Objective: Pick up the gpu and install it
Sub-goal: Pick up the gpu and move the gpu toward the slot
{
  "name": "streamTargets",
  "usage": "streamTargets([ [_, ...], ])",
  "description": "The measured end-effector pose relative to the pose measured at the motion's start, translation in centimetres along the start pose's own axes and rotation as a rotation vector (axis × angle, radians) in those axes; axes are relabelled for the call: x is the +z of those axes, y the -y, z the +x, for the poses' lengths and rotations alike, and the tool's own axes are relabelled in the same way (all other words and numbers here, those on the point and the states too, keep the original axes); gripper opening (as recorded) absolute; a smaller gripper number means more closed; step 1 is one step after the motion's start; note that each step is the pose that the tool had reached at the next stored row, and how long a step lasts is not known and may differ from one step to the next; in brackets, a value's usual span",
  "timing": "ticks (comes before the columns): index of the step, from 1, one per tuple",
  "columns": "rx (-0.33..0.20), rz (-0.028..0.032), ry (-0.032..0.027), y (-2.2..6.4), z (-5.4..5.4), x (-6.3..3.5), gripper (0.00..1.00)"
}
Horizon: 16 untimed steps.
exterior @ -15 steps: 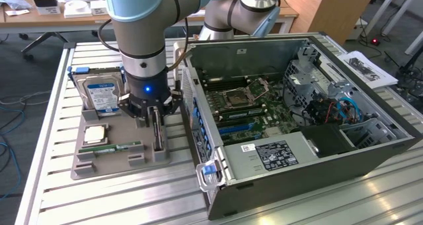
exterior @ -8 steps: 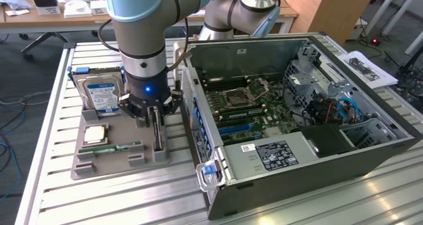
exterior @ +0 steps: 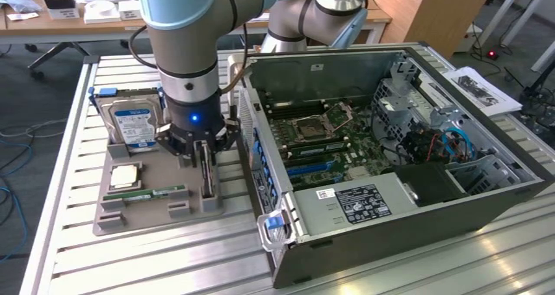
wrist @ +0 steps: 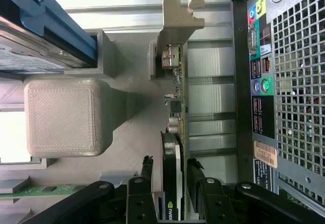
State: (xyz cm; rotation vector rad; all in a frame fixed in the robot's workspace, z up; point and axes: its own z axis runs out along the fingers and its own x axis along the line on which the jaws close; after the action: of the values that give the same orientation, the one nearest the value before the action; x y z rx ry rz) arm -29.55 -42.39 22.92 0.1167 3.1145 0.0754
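In the exterior view, the gripper (exterior: 201, 153) hangs low over the grey holder tray (exterior: 139, 222), which lies on the slatted table (exterior: 104, 269) at about 9 o'clock from the open computer case (exterior: 407, 197). The gpu (exterior: 206, 178) stands on edge in a slot of the tray, directly under the gripper and running off from it toward 6 o'clock. The hard drive (exterior: 134, 123) stands at about 10 o'clock from the gripper, and the memory stick (exterior: 145, 194) stands on edge at about 8 o'clock. Inside the case the motherboard (exterior: 321, 139) is bare where a card would go, so we judge the install has not begun and the work is at the pick-up step. In the wrist view, the gripper (wrist: 169, 162) straddles the gpu (wrist: 176, 102), which shows edge-on with its metal bracket (wrist: 180, 23) at the far end. The fingers (wrist: 148, 172) stand apart, one on each face of the card, with a thin gap showing on both sides, so we read the jaws as not yet pressed onto it. The case's perforated rear panel (wrist: 299, 82) lies close beside the card. As we judge it, a sound grasp here calls for the jaws to close squarely on both flat faces. Any lift calls for a straight pull along the slot, so the thin card neither tilts nor binds in the tray.
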Motion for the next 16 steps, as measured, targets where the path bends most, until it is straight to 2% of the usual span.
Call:
streamTargets([
  [16,0.000,0.0000,0.0000,0.09,-0.10,0.00,0.40],
])
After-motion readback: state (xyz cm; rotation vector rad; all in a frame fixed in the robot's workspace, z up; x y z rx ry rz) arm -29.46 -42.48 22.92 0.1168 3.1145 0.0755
